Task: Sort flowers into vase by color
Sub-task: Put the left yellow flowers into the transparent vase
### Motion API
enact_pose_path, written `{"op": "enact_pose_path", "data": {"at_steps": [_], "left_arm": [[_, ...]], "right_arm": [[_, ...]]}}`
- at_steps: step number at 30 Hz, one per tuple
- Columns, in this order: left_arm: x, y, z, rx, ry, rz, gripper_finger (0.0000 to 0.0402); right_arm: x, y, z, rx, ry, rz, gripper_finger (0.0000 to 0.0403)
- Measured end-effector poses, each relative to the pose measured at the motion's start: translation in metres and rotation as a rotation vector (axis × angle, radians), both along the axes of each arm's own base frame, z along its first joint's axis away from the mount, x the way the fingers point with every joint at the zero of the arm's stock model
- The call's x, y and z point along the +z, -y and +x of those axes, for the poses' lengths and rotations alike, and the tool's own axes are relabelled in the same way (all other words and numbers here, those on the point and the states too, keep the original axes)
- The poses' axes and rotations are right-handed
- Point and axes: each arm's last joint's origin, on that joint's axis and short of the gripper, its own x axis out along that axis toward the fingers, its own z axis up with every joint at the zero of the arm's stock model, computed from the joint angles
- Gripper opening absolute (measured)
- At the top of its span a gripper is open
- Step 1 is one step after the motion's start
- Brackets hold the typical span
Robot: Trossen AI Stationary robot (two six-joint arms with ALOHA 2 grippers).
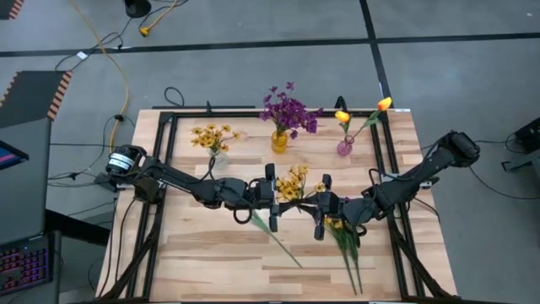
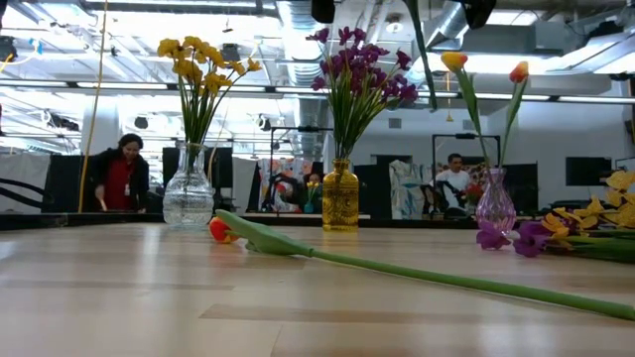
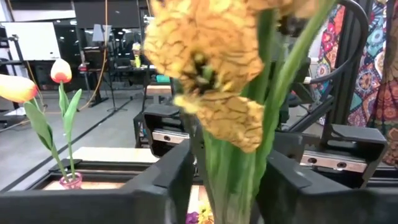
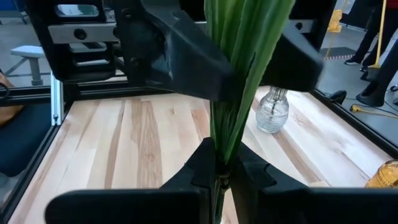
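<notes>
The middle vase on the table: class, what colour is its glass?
Amber yellow; the middle vase holding the purple flowers shows best in the low view.

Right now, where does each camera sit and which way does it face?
High: overhead, facing down; both arms.
Low: table height, facing the three vases; no arm clearly seen.
Left wrist: left fingers around the yellow bunch.
Right wrist: right fingers pinching its stems.
Shared: yellow bunch; pink vase.

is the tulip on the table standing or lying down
Lying down. In the low view the loose tulip rests flat on the table, its stem stretching along the wood, outside the pink vase.
</notes>
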Motion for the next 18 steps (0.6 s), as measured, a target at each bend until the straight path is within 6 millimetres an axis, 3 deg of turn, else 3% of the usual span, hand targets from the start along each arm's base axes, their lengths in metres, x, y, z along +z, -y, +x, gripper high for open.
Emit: {"op": "enact_pose_path", "data": {"at_steps": [9, 18], "left_arm": [[0.000, 0.000, 0.000, 0.001, 0.000, 0.004, 0.0013], [0.001, -0.001, -0.002, 0.041, -0.026, 0.077, 0.0010]], "right_arm": [[0.000, 0.004, 0.002, -0.022, 0.002, 0.014, 0.0075], [-0.001, 0.013, 0.007, 0.007, -0.008, 0.033, 0.0147]]}}
